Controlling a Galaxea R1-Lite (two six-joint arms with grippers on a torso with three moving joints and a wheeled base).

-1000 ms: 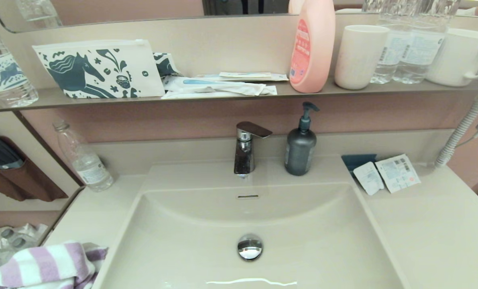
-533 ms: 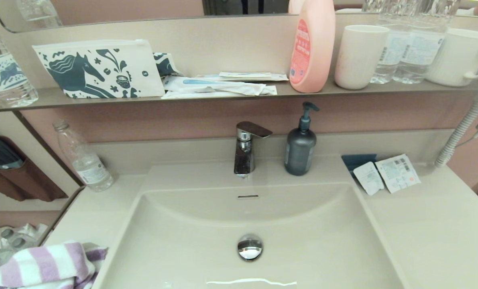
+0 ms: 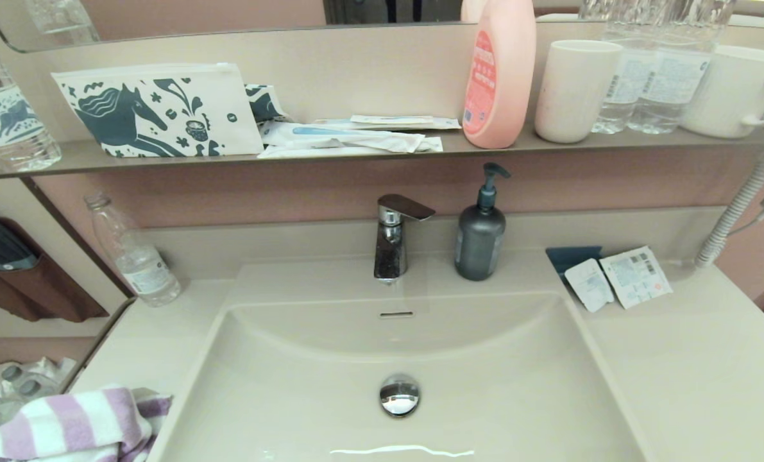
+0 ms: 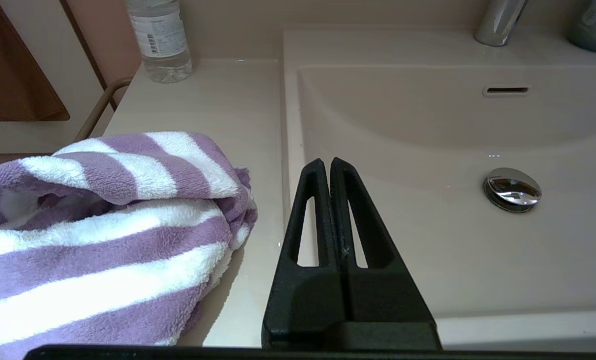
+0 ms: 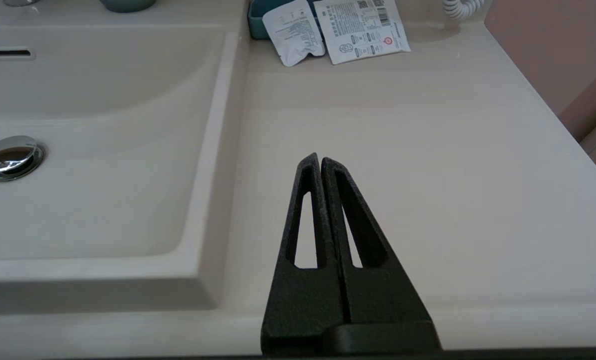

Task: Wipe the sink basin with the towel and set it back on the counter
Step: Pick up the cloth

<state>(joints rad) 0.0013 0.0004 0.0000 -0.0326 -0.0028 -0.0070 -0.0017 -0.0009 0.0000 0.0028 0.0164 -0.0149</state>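
The towel (image 4: 102, 235) lies bunched on the bench (image 4: 217, 110) to the left of the sink (image 4: 428, 130), touching nothing but the bench. The left claw (image 4: 330, 162) hangs just beside it, over the sink's left rim — fingers pressed together, holding nothing. The right claw (image 5: 319, 159) hangs over the bench on the sink's right side, likewise closed and empty.

Nothing moved between the earlier pictures and this one. The towel (image 3: 67, 427) lay in the same heap on the table (image 3: 689, 359), at the left of the sink basin (image 3: 292, 398). No arm or end effector came into the head view.
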